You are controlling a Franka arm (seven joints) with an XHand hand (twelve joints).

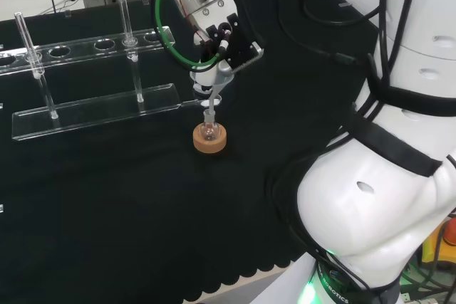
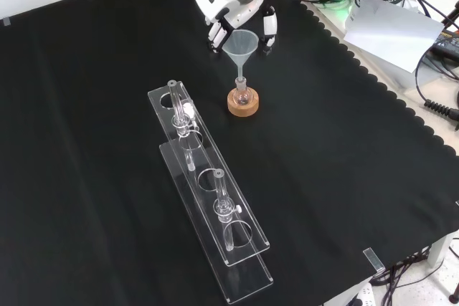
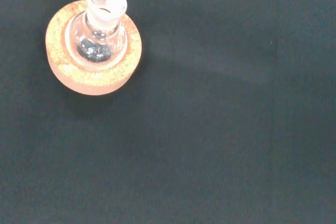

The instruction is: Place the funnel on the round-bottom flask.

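**Funnel just entering flask, release still awaited**

The funnel (image 2: 239, 46) is seen with its stem lowered into the neck of the round-bottom flask (image 2: 243, 94), which is carried upright on a cork ring (image 2: 243, 103) on the black cloth (image 2: 344, 163). The cone is pinched between the fingers of the hand (image 2: 237, 12); further lowering, letting go and retreat appear to be left. A little of the black cloth is shown through the flask's bulb. Test tubes are held in the clear rack (image 2: 215, 198) nearby.
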